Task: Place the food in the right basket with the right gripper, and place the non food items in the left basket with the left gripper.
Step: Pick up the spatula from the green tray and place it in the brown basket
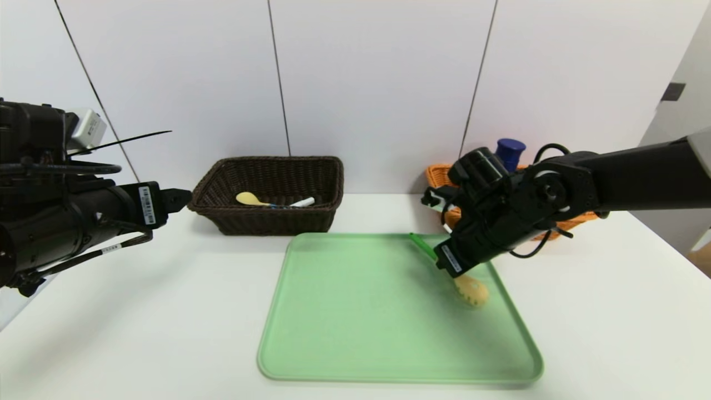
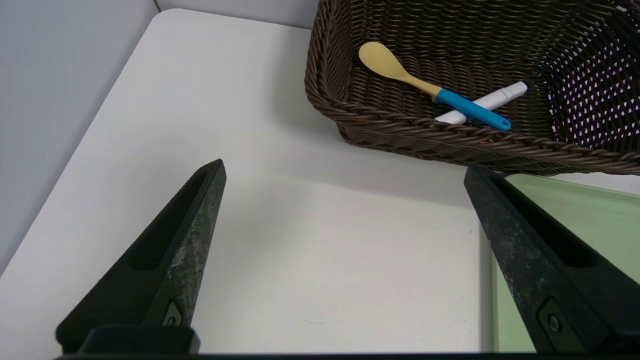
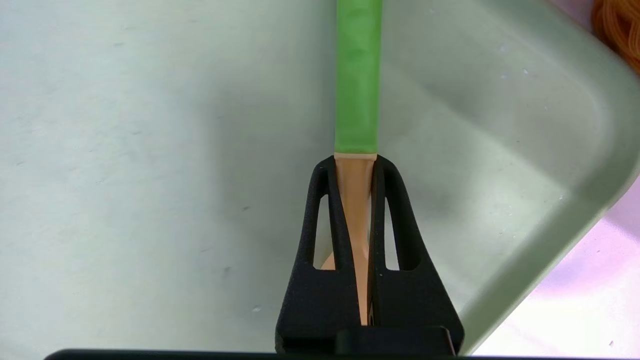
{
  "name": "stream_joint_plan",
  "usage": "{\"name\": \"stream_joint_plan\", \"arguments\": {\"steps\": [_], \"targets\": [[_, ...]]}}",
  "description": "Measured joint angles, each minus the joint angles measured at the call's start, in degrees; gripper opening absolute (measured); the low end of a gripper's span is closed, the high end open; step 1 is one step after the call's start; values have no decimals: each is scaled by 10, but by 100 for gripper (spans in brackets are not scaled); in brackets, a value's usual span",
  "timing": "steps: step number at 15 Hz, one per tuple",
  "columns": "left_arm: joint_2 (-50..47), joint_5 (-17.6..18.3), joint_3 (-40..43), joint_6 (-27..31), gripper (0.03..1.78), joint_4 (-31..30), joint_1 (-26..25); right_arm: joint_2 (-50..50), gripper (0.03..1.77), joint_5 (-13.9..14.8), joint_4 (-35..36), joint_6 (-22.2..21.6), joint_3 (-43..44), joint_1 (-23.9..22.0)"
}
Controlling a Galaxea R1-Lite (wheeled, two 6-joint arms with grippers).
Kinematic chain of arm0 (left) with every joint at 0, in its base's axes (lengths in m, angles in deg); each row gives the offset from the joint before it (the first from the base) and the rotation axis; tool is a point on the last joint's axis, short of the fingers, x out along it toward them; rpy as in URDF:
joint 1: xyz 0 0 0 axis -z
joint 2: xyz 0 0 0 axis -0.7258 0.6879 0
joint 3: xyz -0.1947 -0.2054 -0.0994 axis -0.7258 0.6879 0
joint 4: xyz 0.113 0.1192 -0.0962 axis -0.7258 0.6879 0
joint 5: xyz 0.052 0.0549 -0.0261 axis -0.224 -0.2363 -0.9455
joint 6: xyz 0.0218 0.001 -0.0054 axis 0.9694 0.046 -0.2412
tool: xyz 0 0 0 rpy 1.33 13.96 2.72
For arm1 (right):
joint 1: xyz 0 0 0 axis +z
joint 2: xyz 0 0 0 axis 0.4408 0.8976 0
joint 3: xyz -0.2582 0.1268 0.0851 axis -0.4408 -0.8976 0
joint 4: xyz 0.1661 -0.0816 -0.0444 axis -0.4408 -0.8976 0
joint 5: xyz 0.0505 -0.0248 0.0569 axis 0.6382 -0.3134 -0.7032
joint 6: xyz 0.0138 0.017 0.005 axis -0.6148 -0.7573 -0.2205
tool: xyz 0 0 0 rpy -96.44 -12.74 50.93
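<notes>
A yellow fork (image 1: 472,290) with a green handle (image 3: 356,75) lies on the green tray (image 1: 361,311) near its right rim. My right gripper (image 3: 355,161) is shut on the fork's yellow neck, just below the handle, low over the tray (image 3: 100,150). The left gripper (image 2: 345,167) hangs open and empty over the table at the left, in front of the dark brown left basket (image 2: 425,135). That basket (image 1: 266,222) holds a yellow spoon (image 2: 385,62) with a blue handle and a white marker (image 2: 500,97). The orange-tan right basket (image 1: 439,175) stands behind my right arm, with a dark blue bottle cap (image 1: 510,149) showing above it.
The white table runs to a wall close behind both baskets. A corner of the tray (image 2: 575,215) reaches in beside the left gripper. My right arm hides most of the orange-tan basket (image 3: 620,20).
</notes>
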Motion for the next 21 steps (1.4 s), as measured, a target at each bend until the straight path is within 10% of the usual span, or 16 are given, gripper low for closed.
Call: {"name": "stream_joint_plan", "arguments": {"steps": [11,21], "targets": [[-17,1,17,-2,169,0,-4,-59,11,-37,329,5,98,138],[-30,2,45,-6,169,-1,-3,183,11,42,599,31,278,158]]}}
